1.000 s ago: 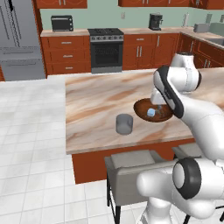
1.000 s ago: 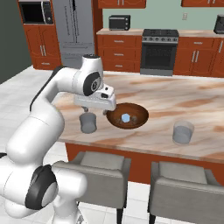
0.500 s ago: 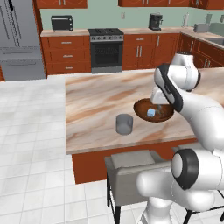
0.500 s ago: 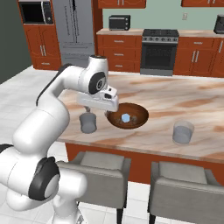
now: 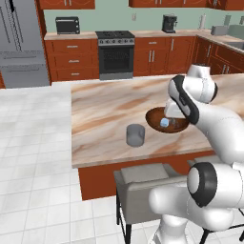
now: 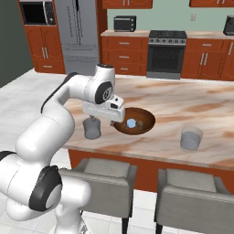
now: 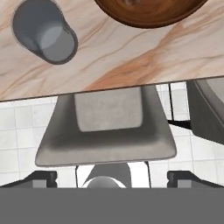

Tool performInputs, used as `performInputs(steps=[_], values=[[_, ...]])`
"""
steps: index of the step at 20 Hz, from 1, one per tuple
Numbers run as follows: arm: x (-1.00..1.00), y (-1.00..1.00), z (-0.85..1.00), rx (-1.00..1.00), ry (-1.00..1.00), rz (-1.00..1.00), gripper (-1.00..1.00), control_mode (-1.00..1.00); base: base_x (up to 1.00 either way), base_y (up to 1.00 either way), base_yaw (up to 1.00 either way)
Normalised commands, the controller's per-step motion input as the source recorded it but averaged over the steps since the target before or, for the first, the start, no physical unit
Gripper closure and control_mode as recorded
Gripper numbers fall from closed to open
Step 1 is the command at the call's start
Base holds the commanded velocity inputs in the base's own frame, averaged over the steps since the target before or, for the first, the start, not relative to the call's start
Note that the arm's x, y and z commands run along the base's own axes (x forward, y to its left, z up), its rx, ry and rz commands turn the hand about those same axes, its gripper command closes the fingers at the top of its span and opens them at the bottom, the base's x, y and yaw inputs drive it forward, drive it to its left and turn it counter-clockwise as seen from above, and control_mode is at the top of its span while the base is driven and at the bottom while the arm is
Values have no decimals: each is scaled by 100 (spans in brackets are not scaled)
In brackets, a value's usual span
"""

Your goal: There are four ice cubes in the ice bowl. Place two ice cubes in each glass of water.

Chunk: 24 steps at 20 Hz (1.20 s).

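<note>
The ice bowl (image 6: 135, 121) sits mid-surface with one pale ice cube (image 6: 131, 123) visible in it, just beside my gripper (image 6: 106, 119), which hangs over the near edge between the bowl and the left-hand tumbler (image 6: 92, 129). In the hand view the bowl's rim (image 7: 148, 13) lies at the top, beyond my wide-spread, empty fingertips (image 7: 40, 177); I judge the reach runs forward, away from the stool (image 7: 107, 131) below. The second tumbler (image 6: 191, 139) stands well apart.

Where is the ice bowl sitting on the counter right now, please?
In the right base view, the ice bowl sits on the marble island between the two glasses, nearer the left one, beside the open gripper.
</note>
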Motion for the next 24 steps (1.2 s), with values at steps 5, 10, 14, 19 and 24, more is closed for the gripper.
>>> performInputs(steps=[5, 10, 14, 19, 24], values=[[12, 0, -11, 2, 0, -5, -100, -100, 0, 0, 0], [30, -1, -5, 6, 0, -9, -100, -100, 0, 0, 0], [37, -3, -11, 4, 0, -8, -100, -100, 0, 0, 0], [26, -13, -26, 0, 4, -7, -100, -100, 0, 0, 0], [22, -9, -35, 0, 6, -6, -100, -100, 0, 0, 0]])
